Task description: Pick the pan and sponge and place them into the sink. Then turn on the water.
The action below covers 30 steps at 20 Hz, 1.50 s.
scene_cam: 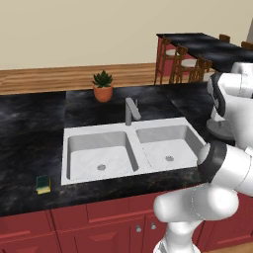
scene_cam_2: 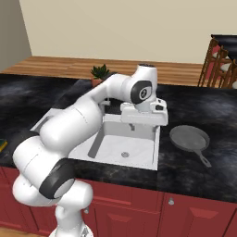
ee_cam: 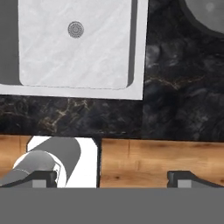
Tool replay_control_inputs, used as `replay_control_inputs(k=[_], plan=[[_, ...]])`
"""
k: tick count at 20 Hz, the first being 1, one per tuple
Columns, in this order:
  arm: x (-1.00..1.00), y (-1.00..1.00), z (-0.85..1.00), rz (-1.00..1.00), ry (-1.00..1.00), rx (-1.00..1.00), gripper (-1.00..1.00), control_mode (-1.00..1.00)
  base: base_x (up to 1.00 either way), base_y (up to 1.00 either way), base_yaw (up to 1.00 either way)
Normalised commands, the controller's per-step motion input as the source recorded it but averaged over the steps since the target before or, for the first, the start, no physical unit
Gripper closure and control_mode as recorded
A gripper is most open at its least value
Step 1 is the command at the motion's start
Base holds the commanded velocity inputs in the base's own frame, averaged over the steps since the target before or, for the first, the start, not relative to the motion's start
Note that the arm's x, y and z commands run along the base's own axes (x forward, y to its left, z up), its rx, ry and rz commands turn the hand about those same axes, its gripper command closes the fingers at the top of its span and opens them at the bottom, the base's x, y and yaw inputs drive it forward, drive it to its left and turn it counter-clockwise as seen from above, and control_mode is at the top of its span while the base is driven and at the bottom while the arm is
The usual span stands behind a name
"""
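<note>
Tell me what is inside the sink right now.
Both basins of the sink hold nothing but their round drains; the arm covers part of the right basin in the right base view. The pan and sponge lie on the counter.

The sink point(scene_cam: 132, 150) sits in the counter point(scene_cam: 29, 123), the faucet point(scene_cam: 131, 110) behind it. The sponge point(scene_cam: 43, 184) lies left of it, the pan point(scene_cam_2: 189, 139) right, a potted plant point(scene_cam: 103, 86) far behind.

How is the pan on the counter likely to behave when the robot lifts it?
The pan looks rigid, so it probably keeps its shape. Its long handle sticks out to one side, so a rim grip may let it tilt. Its flat bottom rests on the counter, so it should slide rather than roll.
</note>
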Motion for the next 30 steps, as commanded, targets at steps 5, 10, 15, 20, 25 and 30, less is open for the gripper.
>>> replay_control_inputs(k=[5, 10, 15, 20, 25, 30], plan=[[0.00, -0.22, -0.13, 0.00, 0.01, 0.00, -1.00, -1.00, 0.00, 0.00, 0.00], [0.00, -0.25, -0.05, 0.00, 0.03, 0.01, -1.00, -1.00, 0.00, 0.00, 0.00], [0.00, -0.22, -0.04, 0.00, 0.02, 0.01, -1.00, -1.00, 0.00, 0.00, 0.00], [0.00, -0.21, -0.04, 0.00, 0.05, 0.01, -1.00, -1.00, 0.00, 0.00, 0.00], [0.02, -0.20, -0.09, 0.00, 0.06, 0.00, -1.00, -1.00, 0.00, 0.00, 0.00], [0.01, -0.22, -0.09, 0.00, 0.06, 0.00, -1.00, -1.00, 0.00, 0.00, 0.00]])
